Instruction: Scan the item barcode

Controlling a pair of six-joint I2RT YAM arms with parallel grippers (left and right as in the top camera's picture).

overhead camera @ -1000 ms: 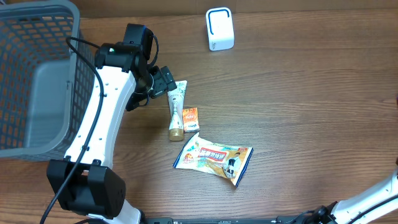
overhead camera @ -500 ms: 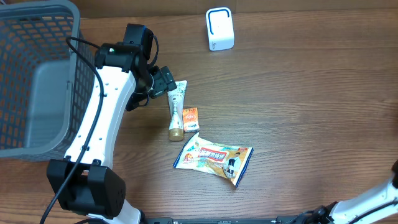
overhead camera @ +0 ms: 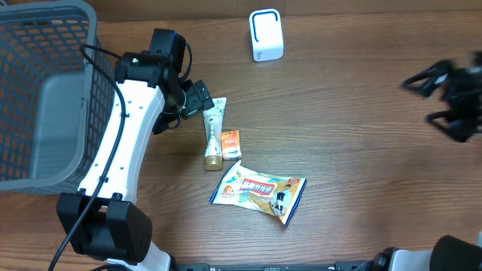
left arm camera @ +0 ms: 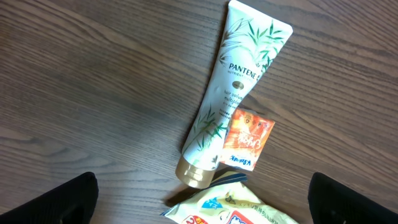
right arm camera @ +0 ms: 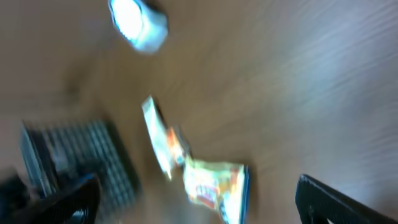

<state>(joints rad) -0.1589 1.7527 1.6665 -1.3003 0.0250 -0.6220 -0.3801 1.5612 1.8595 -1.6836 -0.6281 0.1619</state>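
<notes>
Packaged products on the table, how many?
3. Pantene tube by the left claw, orange sachet against its right side, snack bag just below both. Basket interior partly hidden.

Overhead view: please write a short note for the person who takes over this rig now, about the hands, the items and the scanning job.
Left hand: open, empty, above the flat end of the tube.
Right hand: open, empty, blurred, over the right side of the table.
Items: tube, orange sachet and snack bag lie close together mid-table; white device, probably the scanner, at the far edge; basket at left.
Done: nothing held, no scan evident.
Left: pick an item, show its barcode to the scanner.
</notes>
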